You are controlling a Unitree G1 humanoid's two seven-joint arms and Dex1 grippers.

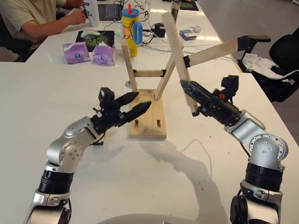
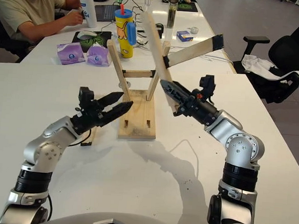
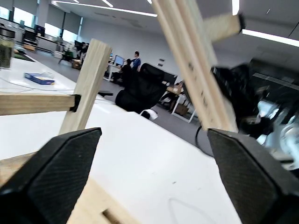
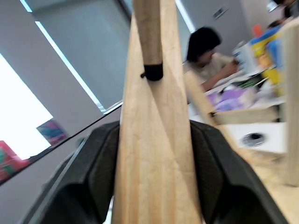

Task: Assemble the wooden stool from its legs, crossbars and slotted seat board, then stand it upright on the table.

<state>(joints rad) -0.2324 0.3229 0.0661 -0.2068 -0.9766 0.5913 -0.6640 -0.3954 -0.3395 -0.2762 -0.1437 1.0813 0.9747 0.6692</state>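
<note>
The slotted seat board (image 1: 147,123) lies flat on the white table (image 1: 31,109). Two legs joined by a crossbar (image 1: 148,73) stand in its far slots. My right gripper (image 1: 188,89) is shut on a second leg piece (image 1: 175,47) and holds it tilted above the board's right edge, its lower end well above the table. A bar (image 1: 218,48) branches off this piece to the right. In the right wrist view the fingers (image 4: 93,172) press both sides of the leg (image 4: 154,140). My left gripper (image 1: 142,100) hovers open at the board's left side, holding nothing.
At the far table stand a yellow cup (image 1: 129,31), two purple tissue packs (image 1: 75,52), a small blue box (image 1: 187,34) and a laptop, with a seated person there. A black chair (image 1: 292,55) is at the right. A small wooden piece (image 2: 87,138) lies under my left forearm.
</note>
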